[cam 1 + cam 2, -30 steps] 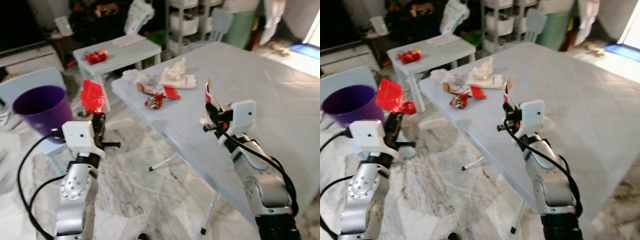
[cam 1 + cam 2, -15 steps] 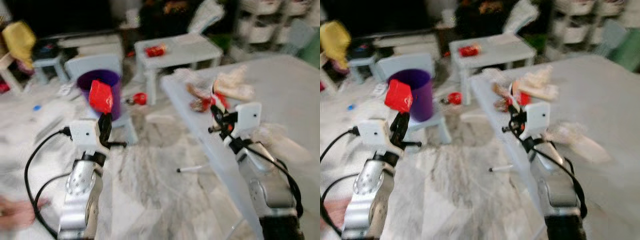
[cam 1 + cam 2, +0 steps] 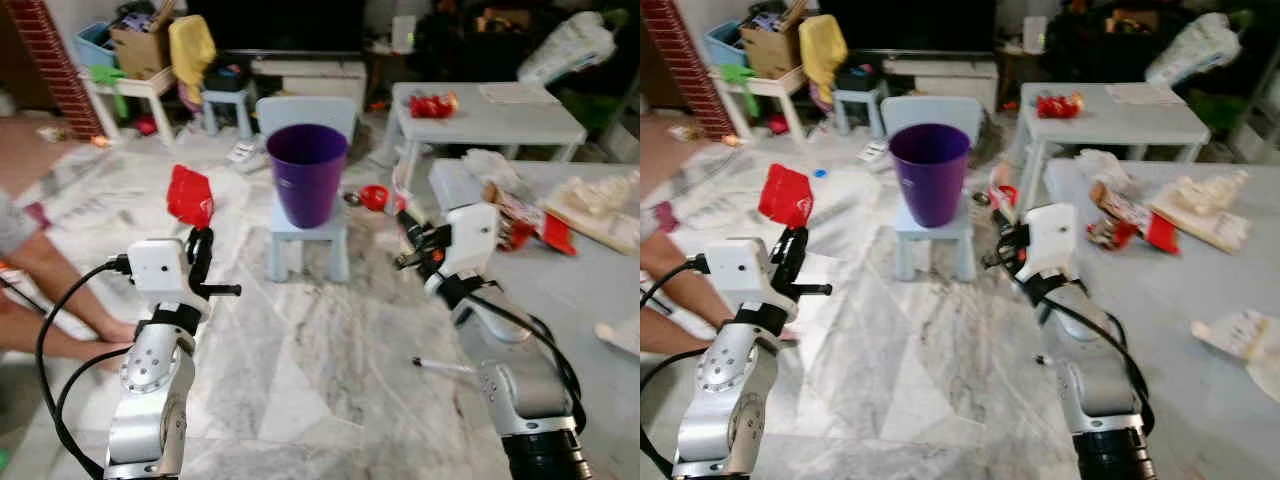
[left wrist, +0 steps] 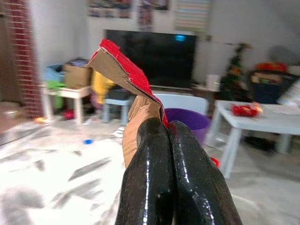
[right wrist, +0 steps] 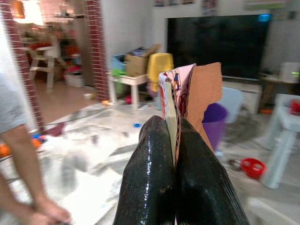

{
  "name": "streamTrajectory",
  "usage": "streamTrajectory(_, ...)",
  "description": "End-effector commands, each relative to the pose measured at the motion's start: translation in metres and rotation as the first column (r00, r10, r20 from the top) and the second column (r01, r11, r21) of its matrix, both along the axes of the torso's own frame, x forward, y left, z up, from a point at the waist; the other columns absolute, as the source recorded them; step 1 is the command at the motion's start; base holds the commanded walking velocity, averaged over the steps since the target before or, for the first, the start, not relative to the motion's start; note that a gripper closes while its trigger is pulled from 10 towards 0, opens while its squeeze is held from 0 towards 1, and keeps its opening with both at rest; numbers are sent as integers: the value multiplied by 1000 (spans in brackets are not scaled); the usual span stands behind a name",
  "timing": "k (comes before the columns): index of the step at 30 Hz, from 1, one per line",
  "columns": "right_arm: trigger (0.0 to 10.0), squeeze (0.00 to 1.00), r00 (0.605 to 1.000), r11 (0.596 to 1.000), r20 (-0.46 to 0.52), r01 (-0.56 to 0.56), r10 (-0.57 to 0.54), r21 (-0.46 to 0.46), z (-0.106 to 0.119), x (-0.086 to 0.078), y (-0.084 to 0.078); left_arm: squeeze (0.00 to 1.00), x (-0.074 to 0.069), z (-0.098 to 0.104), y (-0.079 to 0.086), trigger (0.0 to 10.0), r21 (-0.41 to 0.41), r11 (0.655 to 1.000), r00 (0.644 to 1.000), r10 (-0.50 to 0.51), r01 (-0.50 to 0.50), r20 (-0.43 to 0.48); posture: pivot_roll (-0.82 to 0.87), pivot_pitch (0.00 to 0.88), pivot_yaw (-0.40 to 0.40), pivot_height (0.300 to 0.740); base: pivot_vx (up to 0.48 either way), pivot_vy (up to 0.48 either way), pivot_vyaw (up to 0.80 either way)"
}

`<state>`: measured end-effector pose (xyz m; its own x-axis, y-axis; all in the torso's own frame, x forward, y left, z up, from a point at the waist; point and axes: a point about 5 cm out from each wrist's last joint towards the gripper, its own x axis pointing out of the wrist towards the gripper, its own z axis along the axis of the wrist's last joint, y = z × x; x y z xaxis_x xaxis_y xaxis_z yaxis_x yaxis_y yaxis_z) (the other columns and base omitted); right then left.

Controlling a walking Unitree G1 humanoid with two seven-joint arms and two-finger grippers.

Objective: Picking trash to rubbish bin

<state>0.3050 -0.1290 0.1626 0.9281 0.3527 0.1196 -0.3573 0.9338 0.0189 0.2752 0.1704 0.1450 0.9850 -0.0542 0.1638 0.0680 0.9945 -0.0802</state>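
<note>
The two black fingers (image 4: 150, 173) of the left gripper (image 3: 201, 243) are pressed together on one red card scrap (image 3: 189, 195), which is held upright above the fingertips; in the left wrist view its brown cardboard back is seen folded over them. The two fingers (image 5: 154, 173) of the right gripper (image 3: 407, 232) are likewise clamped on one printed card piece (image 5: 190, 93), pink and patterned on one face, plain brown on the other, which stands up between them.

One purple bin (image 3: 306, 172) is seen beyond both pairs of fingers, between the two grippers and well apart from each. It is set on one small pale chair (image 3: 306, 240), whose back stands just behind it. One red round object (image 3: 373, 197) lies on the floor (image 3: 300, 360) just beyond the right fingers, beside the chair.

To the outer side of the right fingers, one big grey table (image 3: 1160, 290) carries several pieces of litter: red wrappers (image 3: 1120, 222), crumpled white paper (image 3: 1095, 165) and a pale packet (image 3: 1205, 195). Farther off, one small table (image 3: 490, 105) holds one red wrapper (image 3: 432, 104). One black TV (image 4: 150, 58) is seen at the far wall.

On the outer side of the left fingers, a person's bare legs reach down to the floor.
</note>
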Motion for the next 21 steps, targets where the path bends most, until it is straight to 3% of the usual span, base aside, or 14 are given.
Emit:
streamTrajectory(1,0,0,1000,1000,17,14,-14,-6,5,0,-6,0,0,1,-6,0,1,1000,1000,-24,24,0,-12,0,-30,740,0,0,800)
streamTrajectory(8,0,0,1000,1000,13,19,-19,4,4,-1,-6,0,1,0,-7,0,-2,999,999,-34,34,-4,-13,0,-30,740,0,0,696)
streamTrajectory(21,0,0,999,999,18,32,-32,19,6,0,-8,0,4,2,-9,0,-46,997,998,-64,64,4,-17,0,-29,740,44,0,0)
